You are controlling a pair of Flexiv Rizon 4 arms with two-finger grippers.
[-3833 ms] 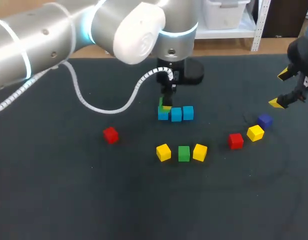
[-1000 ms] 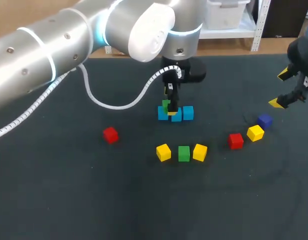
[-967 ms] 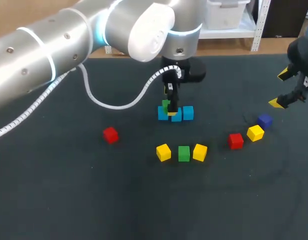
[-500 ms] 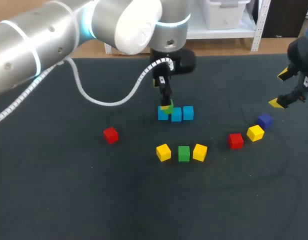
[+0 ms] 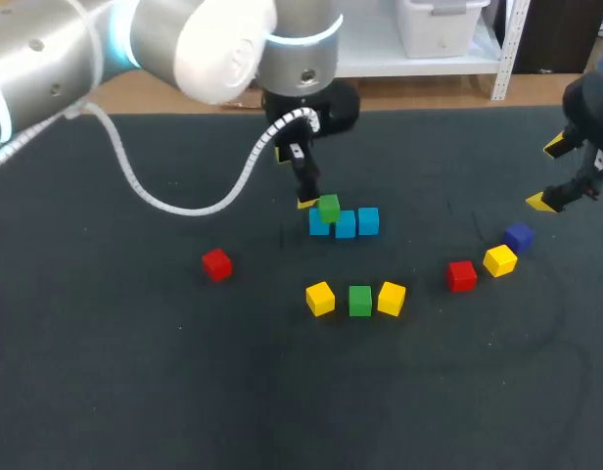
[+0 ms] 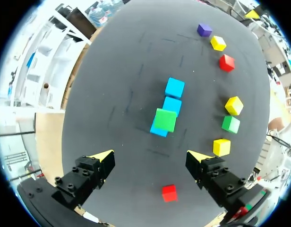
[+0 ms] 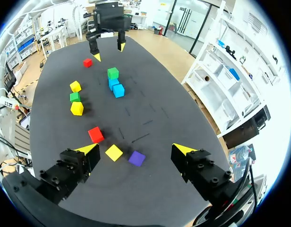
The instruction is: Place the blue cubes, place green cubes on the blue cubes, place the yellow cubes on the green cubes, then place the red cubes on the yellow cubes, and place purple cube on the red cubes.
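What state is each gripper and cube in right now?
Left gripper: open, empty.
Right gripper: open, empty.
Blue cubes: in a row on the table.
Top green cube: stacked on the end blue cube.
Other green cube: loose on the table.
Yellow cubes: loose.
Red cubes: loose.
Purple cube: loose.

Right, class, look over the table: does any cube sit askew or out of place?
Yes. The stacked green cube sits off-centre on the end blue cube, overlapping the middle blue cube, edges not aligned.
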